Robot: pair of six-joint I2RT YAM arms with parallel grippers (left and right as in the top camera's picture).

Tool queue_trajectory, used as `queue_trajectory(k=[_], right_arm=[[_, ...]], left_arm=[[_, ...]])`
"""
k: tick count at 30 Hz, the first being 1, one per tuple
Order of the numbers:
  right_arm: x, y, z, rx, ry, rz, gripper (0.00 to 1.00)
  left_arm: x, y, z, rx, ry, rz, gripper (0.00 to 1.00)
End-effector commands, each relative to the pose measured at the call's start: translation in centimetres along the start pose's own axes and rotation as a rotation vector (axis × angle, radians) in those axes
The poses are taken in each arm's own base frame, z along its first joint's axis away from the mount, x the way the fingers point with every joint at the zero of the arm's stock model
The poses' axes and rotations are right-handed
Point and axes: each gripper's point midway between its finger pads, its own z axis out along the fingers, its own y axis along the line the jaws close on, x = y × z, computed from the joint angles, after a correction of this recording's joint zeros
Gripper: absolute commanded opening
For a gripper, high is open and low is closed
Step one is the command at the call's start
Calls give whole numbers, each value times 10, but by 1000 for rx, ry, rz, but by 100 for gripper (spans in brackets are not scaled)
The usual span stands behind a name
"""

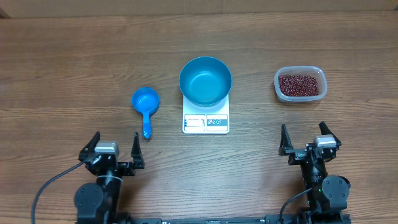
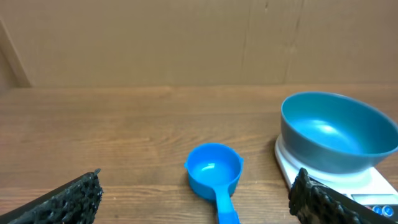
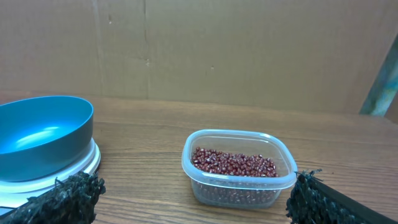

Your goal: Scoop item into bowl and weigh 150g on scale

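Observation:
The teal-blue bowl (image 1: 205, 80) (image 2: 339, 132) (image 3: 43, 135) stands empty on the white scale (image 1: 206, 120) (image 2: 379, 184) at the table's middle. Dark red-brown beans (image 1: 301, 84) (image 3: 233, 163) fill a clear plastic tub (image 1: 300, 83) (image 3: 238, 167) at the right. A small blue scoop (image 1: 145, 104) (image 2: 214, 173) lies left of the scale, handle toward me. My left gripper (image 1: 115, 148) (image 2: 198, 202) stands open just short of the scoop. My right gripper (image 1: 306, 138) (image 3: 195, 204) stands open in front of the tub. Neither holds anything.
A brown cardboard wall (image 2: 186, 37) (image 3: 249, 50) closes off the far side of the wooden table (image 1: 74, 68).

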Motion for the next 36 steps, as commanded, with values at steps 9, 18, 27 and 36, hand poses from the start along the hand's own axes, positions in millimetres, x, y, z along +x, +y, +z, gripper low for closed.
queue_trajectory(k=[9,18,27,36], right_arm=[[1,1,0,-4,-6,-11,100],[1,1,0,-4,-6,-11,100],[1,1,0,-4,-6,-11,100],[1,1,0,-4,-6,-11,100]], left_arm=[[-47,3,2,-20,173,16,100],[-84,1,24,-5,402,32,99],[-86,2,51,-3,696,15,100],[-49,4,74,3,987,-2,100]])
